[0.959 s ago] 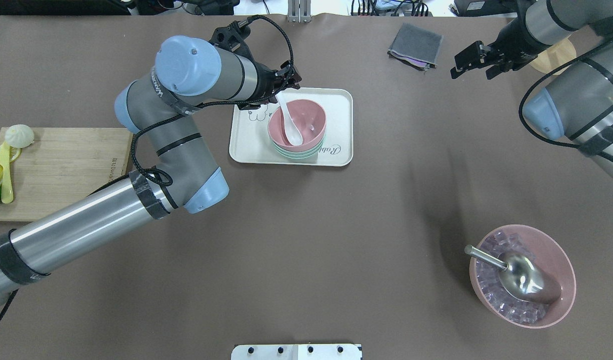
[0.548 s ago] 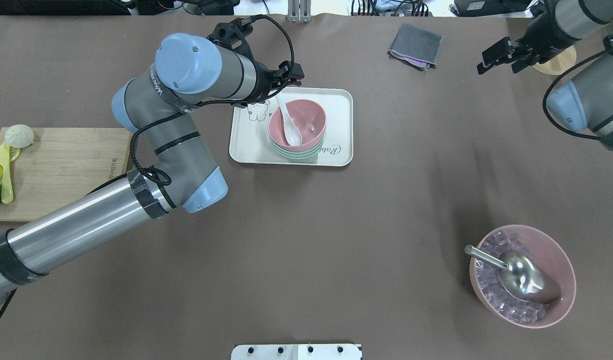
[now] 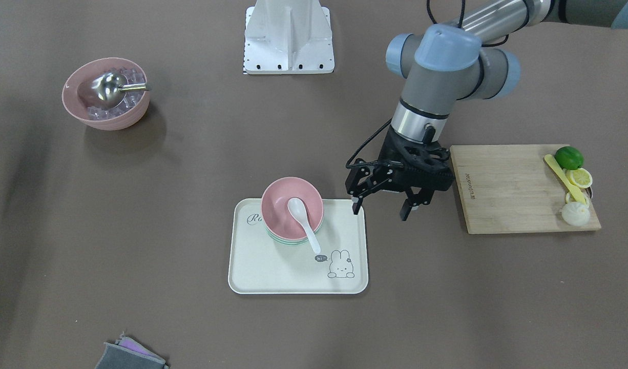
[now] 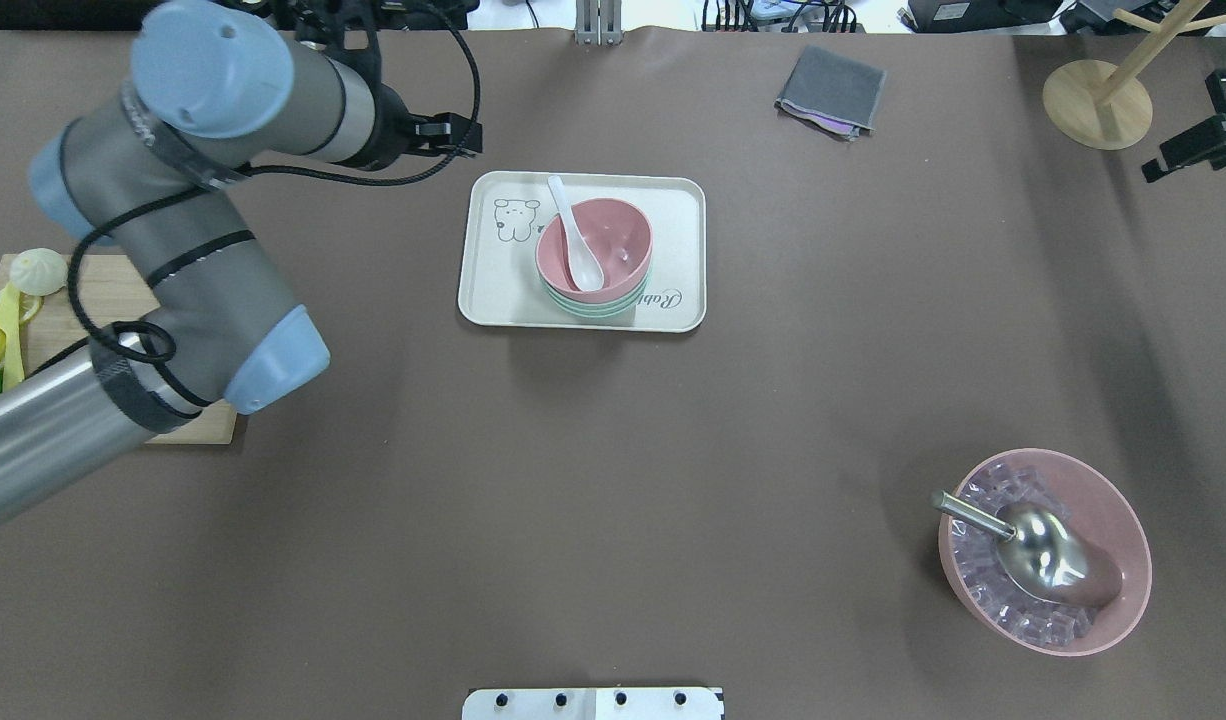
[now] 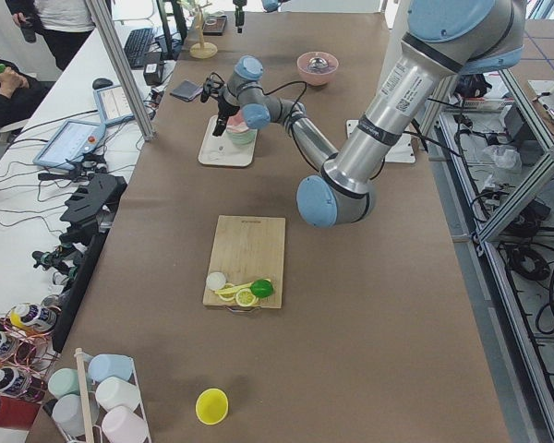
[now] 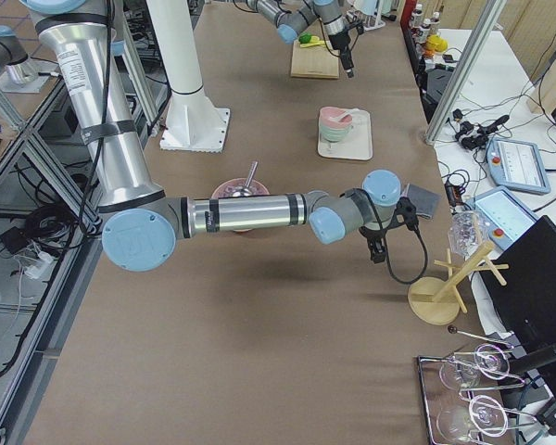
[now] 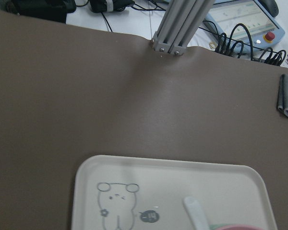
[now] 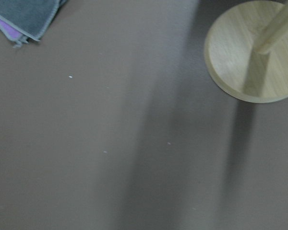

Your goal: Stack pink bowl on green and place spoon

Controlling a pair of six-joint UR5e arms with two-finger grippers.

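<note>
The pink bowl sits nested on the green bowl on the cream tray. The white spoon lies in the pink bowl, its handle leaning over the rim toward the tray's rabbit print. In the front view the spoon rests free in the pink bowl. My left gripper is open and empty, above the table just beside the tray's edge. The left wrist view shows the tray and the spoon's handle tip. My right gripper is open and empty at the far right edge.
A pink bowl of ice cubes with a metal scoop stands front right. A wooden board with lime, lemon slices and a bun lies on my left. A grey cloth and a wooden stand base are at the back.
My left gripper has opened fully and drawn back to the left, off the tray. The spoon stays in the pink bowl. My right arm has moved right, nearly out of view.
</note>
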